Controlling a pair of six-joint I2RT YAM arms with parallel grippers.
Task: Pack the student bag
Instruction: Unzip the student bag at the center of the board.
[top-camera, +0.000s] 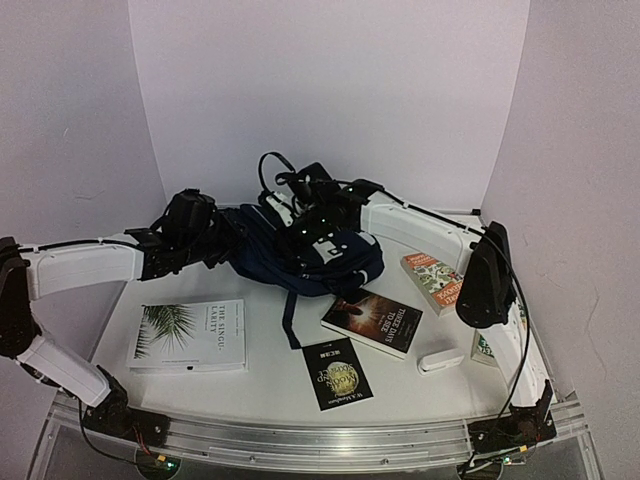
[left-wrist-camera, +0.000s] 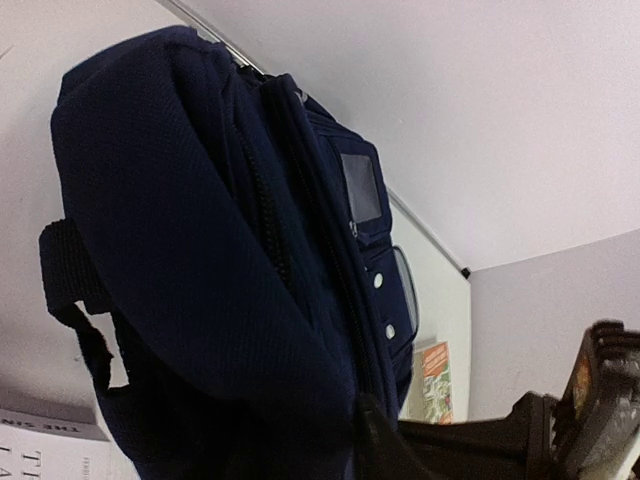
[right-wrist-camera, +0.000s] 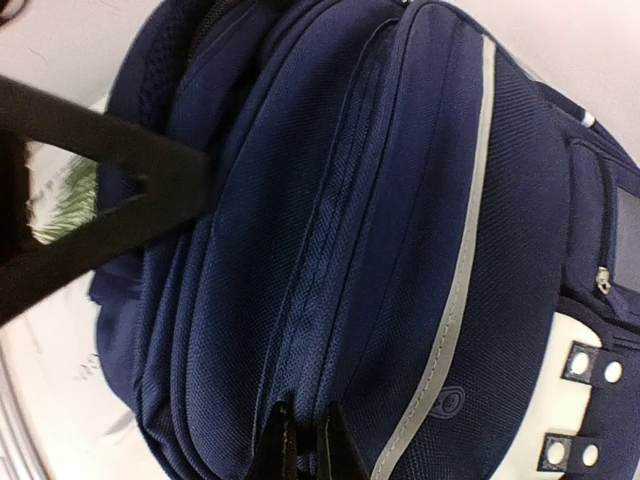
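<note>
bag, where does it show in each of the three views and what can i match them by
Top external: bag lies at the centre of the picture, partly covered by both arms.
Left wrist: bag fills the left and middle.
Right wrist: bag fills nearly the whole picture.
Shared landmark: white book, lower left in top external, bottom-left corner in left wrist, left edge in right wrist.

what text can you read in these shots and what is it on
"THE SINGU- LARITY": white book
"THREE DAYS TO SEE": dark book
Too small or blurred to read: black booklet, orange book, the round logo on the bag
</note>
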